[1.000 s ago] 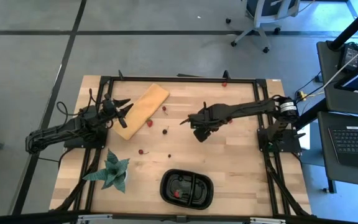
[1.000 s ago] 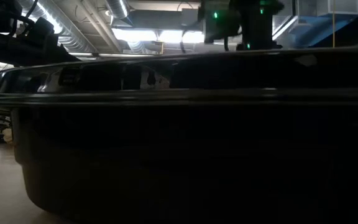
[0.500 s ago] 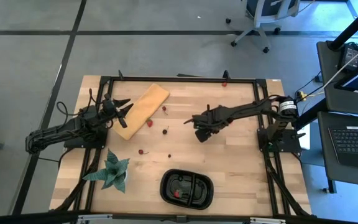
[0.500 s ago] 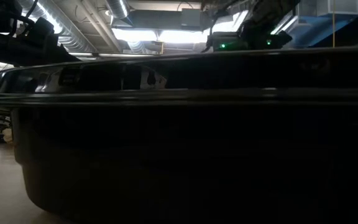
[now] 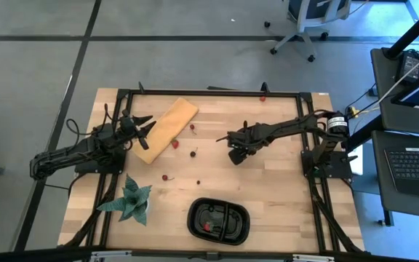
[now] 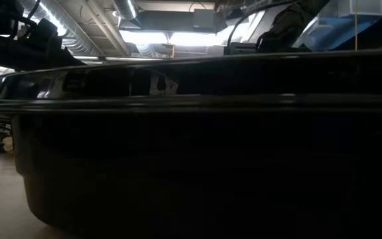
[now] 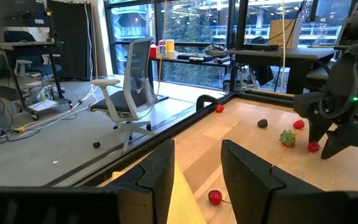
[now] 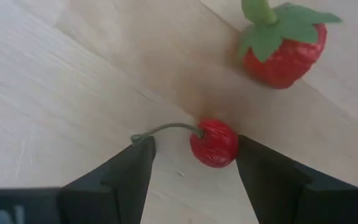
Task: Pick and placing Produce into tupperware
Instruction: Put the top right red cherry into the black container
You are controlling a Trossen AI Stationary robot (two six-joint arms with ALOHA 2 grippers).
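right gripper (image 8: 191, 165) astride glossy round stemmed cherry (image 8: 214, 143), pale grained wood table (image 8: 55, 81)

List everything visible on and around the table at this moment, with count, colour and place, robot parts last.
tupperware: one, black, near table edge; red produce inside.
cherry: one, red, stemmed, lying on the wood between the right gripper's fingers.
strawberry: one, red with green cap, just beyond the cherry.
loose produce: several small red and dark pieces scattered mid-table and by the far edge.
cloth: one, tan, far left part of the table.
plant: one, green, spiky, near left corner.
office chair: one, white and grey, on the floor beyond the table.
left gripper: over the cloth, open, empty.
right gripper: mid-table, open around the cherry.
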